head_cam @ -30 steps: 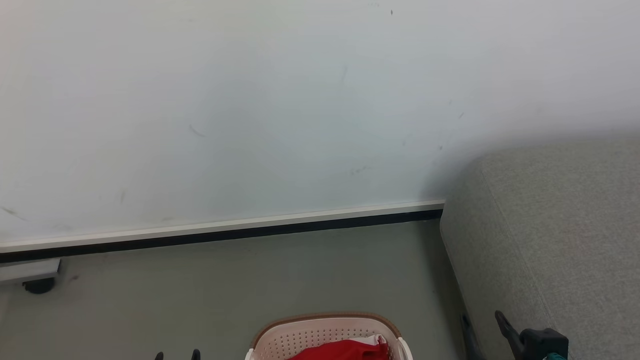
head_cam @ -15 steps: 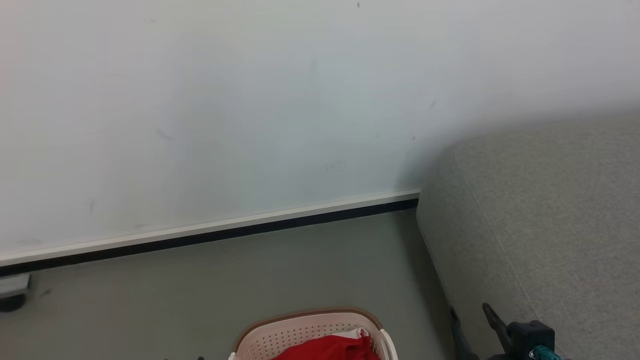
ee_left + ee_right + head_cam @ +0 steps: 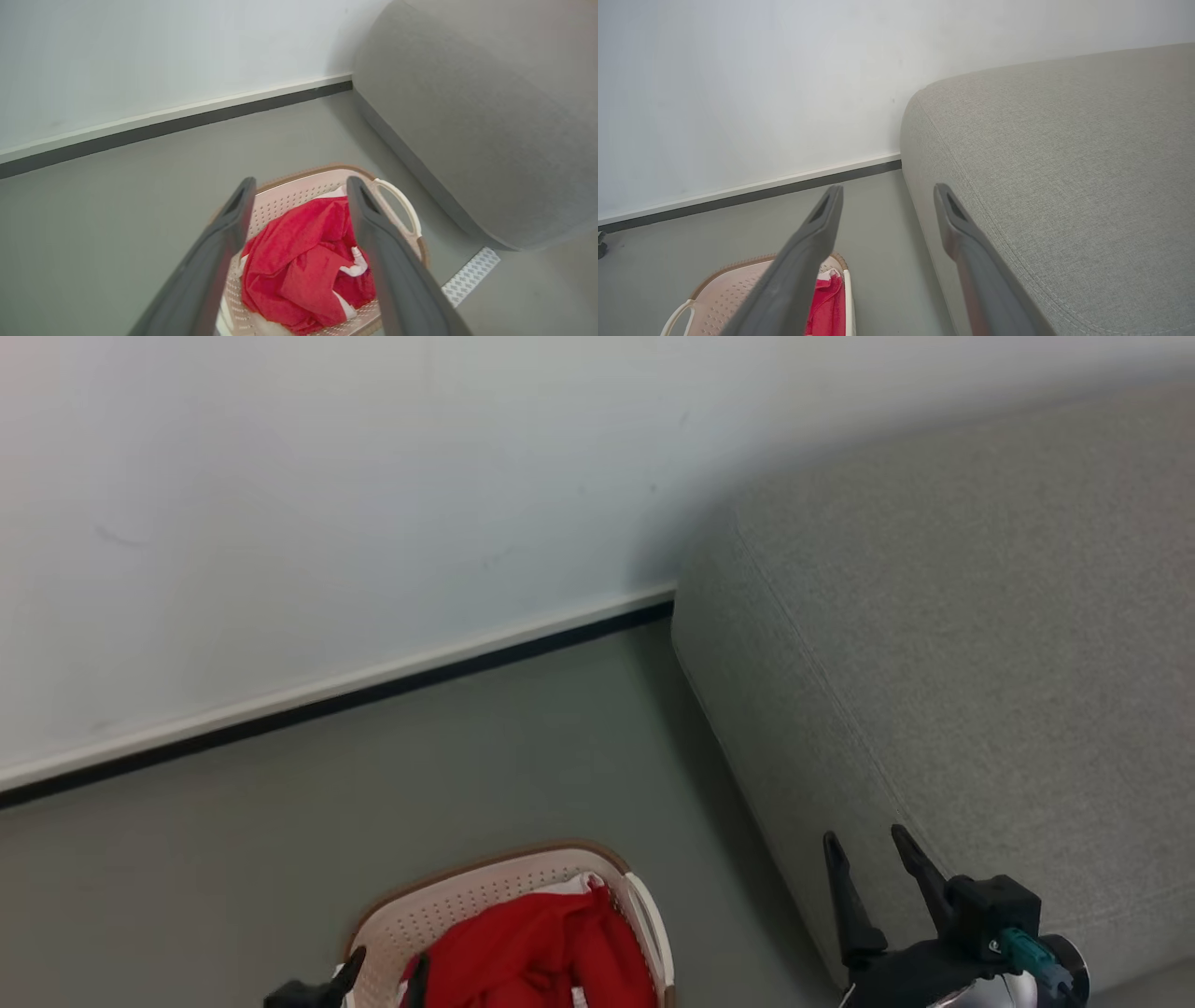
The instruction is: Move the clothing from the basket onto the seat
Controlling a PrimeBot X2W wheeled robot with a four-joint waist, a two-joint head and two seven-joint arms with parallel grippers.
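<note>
Lying crumpled inside the cream perforated basket (image 3: 289, 200): red and white clothing (image 3: 303, 266), filling most of the bottom, none of it reaching the light grey sofa (image 3: 934, 616). Standing on the grey floor (image 3: 467, 756), near the sofa's rounded side but apart from it, with a strip of floor between. Hovering above the basket's near end with the left gripper (image 3: 387, 963), jaws spread wide apart, gripping nothing, clothing showing between them. Hanging by the sofa's stitched edge with the right gripper (image 3: 865, 837), jaws likewise standing apart and empty. Running behind: white wall (image 3: 373, 476), pale baseboard (image 3: 373, 689) with a dark strip beneath.
</note>
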